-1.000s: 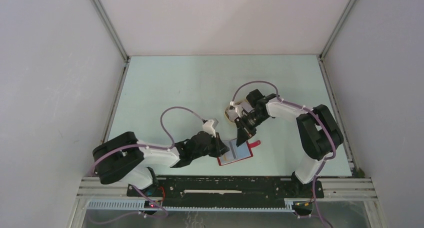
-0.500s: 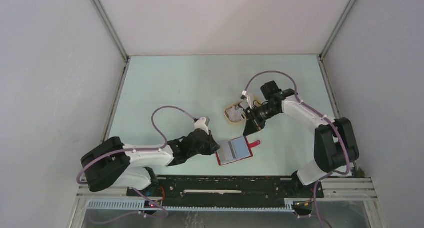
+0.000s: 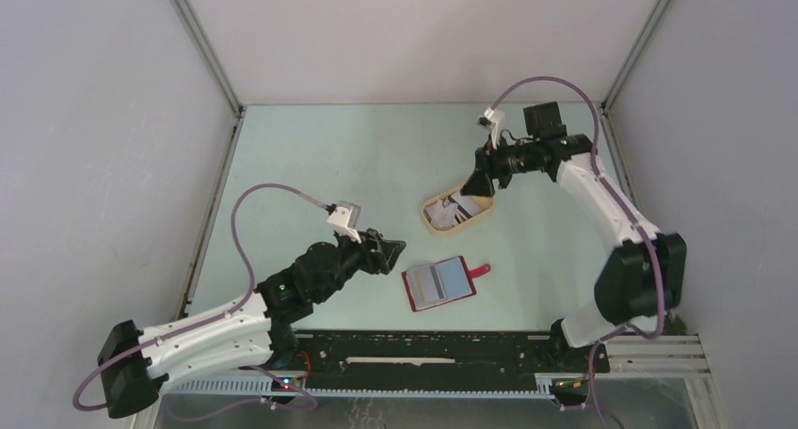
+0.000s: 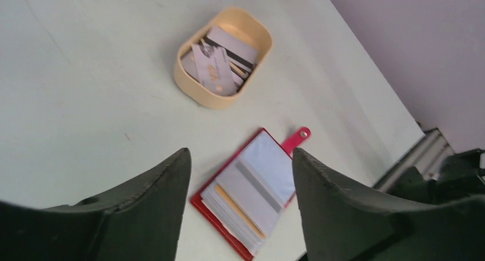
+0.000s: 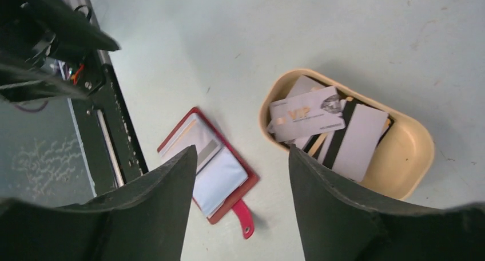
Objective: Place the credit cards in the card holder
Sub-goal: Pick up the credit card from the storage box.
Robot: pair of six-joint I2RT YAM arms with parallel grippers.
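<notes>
The card holder (image 3: pixel 439 282), a red wallet, lies open and flat on the table near the front edge, its snap tab pointing right. In the left wrist view the card holder (image 4: pixel 251 195) shows pale sleeves with a grey-striped card in one. Several credit cards (image 3: pixel 461 206) lie piled in a beige oval tray (image 3: pixel 442 230). My left gripper (image 3: pixel 393 255) hovers open just left of the wallet, empty. Open and empty too, my right gripper (image 3: pixel 482 182) hangs above the tray's far right end. The right wrist view shows the credit cards (image 5: pixel 320 123) and the card holder (image 5: pixel 209 169) below its fingers.
The beige tray (image 4: pixel 209 98) stands a hand's width beyond the wallet. A black rail (image 3: pixel 423 349) runs along the near table edge, close to the wallet; the same rail (image 5: pixel 108 135) appears in the right wrist view. Grey walls enclose the table on three sides.
Both grippers have opened. The left one let go of the wallet's left edge and drew back to the left. The right one lifted away from the wallet toward the far right, above the tray.
</notes>
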